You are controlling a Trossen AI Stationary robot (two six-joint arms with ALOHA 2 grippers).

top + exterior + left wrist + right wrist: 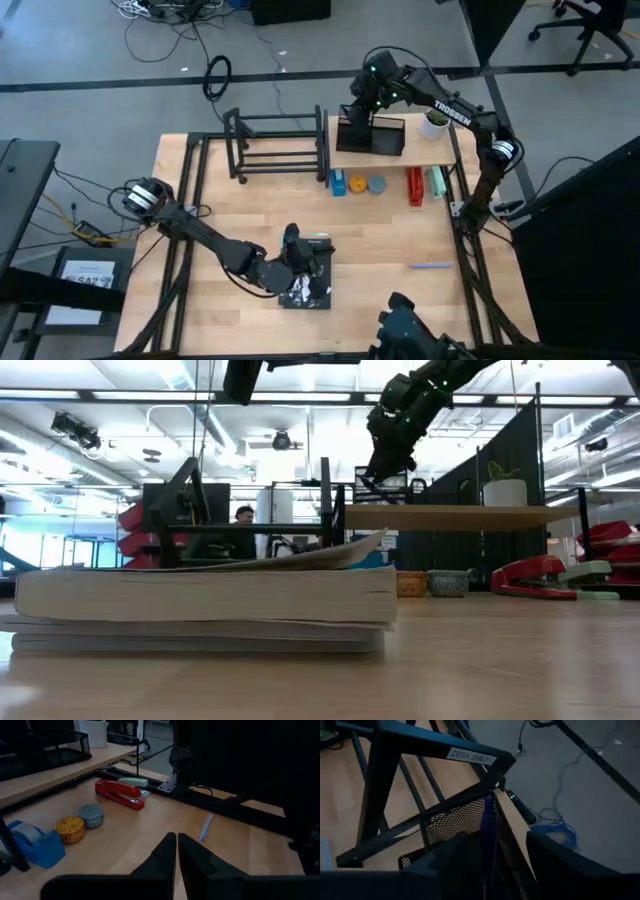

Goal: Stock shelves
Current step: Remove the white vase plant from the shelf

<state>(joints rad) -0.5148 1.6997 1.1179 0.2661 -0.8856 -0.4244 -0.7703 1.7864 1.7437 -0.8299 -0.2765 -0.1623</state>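
Mesh organizer (372,136) on plank shelf (440,153) (right of tube rack (277,145)), staplers (416,186) & tape dispenser (339,183) in front.

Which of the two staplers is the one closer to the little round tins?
The red stapler. It lies between the pale green stapler and the grey tin, under the wooden plank shelf; the green one lies farther out.

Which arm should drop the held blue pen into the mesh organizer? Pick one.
Right. The right gripper has released the blue pen over the mesh organizer; the left gripper waits far off by the book, jaws shut.

Wooden table (380,240) carries books (305,290), staplers (415,186), pen (432,265).
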